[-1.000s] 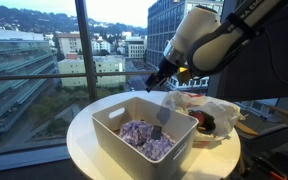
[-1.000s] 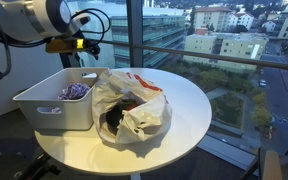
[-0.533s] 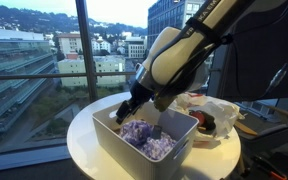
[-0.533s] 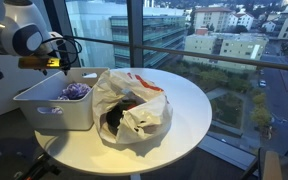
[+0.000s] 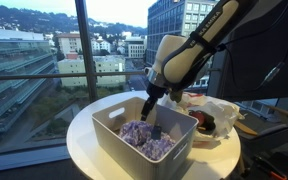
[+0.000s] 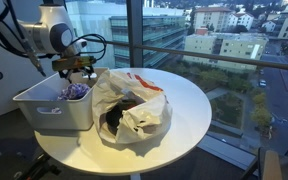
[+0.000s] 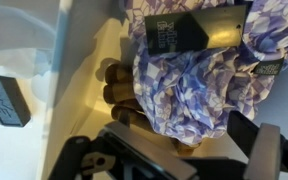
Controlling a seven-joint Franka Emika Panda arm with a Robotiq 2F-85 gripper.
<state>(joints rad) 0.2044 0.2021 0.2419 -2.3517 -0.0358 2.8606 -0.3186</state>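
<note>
Purple-and-white patterned cloth (image 5: 144, 138), exterior view: bunched in a pale grey bin (image 5: 106, 128) on the round white tabletop (image 5: 82, 142); the hand (image 5: 148, 106) hangs just above it, inside the bin's rim, spread wide and holding nothing; a crumpled plastic bag (image 5: 216, 108) lies just beside the bin. Exterior view: the same cloth (image 6: 74, 91) sits toward the bin's near end, hand (image 6: 72, 76) directly over it, bag (image 6: 134, 100) touching the bin's side. Wrist view: cloth (image 7: 189, 95) fills the upper right of the frame, a black label (image 7: 199, 30) lying flat on it, pale bin wall (image 7: 74, 55) close alongside, one dark finger (image 7: 110, 147) near that wall. Handling judgement: lower straight down, centred on a raised fold rather than the flat label; keep the wall-side finger off the bin; pinch deep enough to gather several layers
</note>
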